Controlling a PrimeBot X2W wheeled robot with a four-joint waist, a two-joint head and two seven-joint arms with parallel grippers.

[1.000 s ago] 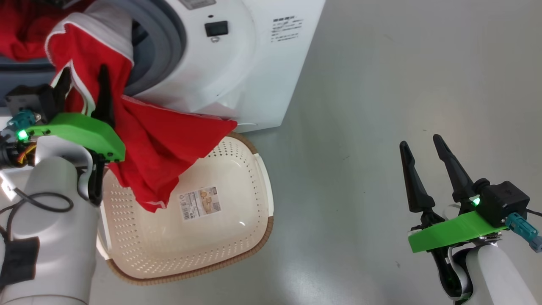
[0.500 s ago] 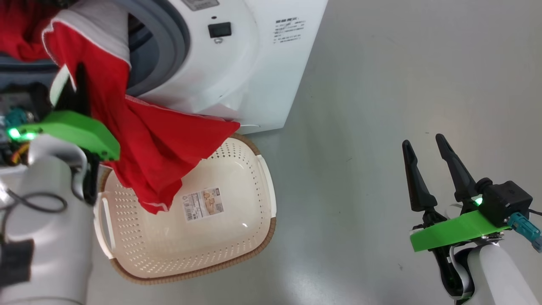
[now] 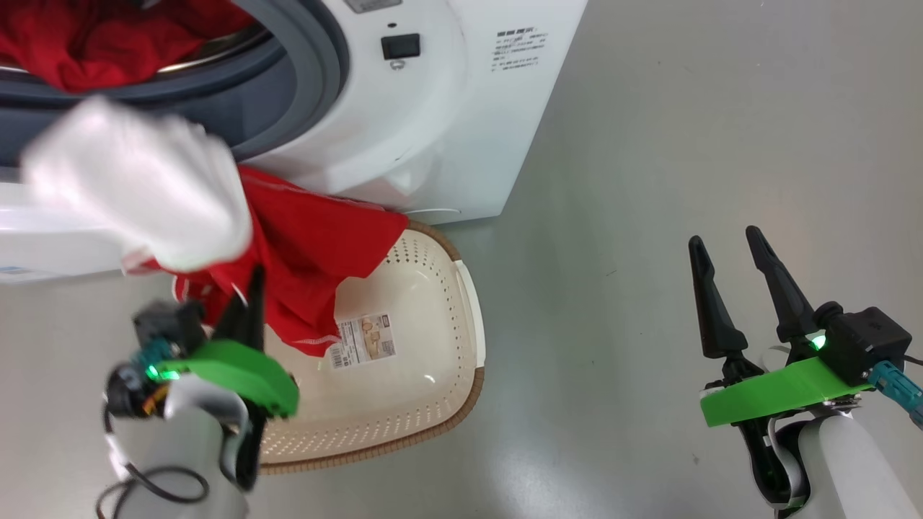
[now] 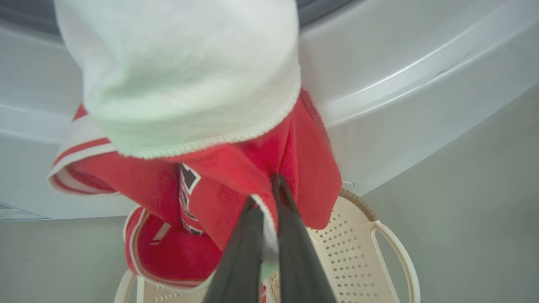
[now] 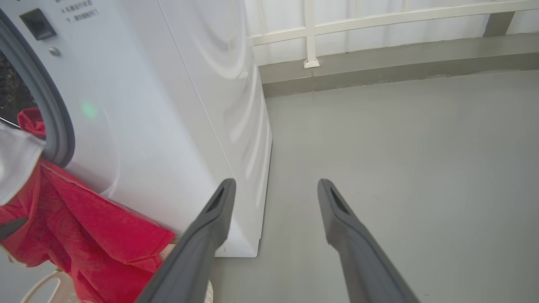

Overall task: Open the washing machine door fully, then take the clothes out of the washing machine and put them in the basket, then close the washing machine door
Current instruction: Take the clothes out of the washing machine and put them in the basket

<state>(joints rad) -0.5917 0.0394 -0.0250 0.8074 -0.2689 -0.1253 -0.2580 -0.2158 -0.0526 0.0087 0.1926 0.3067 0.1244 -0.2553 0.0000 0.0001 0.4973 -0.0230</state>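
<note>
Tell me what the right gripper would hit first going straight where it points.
Looks free nearby: the open right gripper points over bare grey floor, just beside the big white washing machine. Farther off, likely the low grey kerb under a white railing; depth is unclear.

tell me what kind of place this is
Probably a laundry area, or a test room set up as one: a white front-loading washing machine with red clothes in its drum, a plastic basket before it, and a bare grey floor.
</note>
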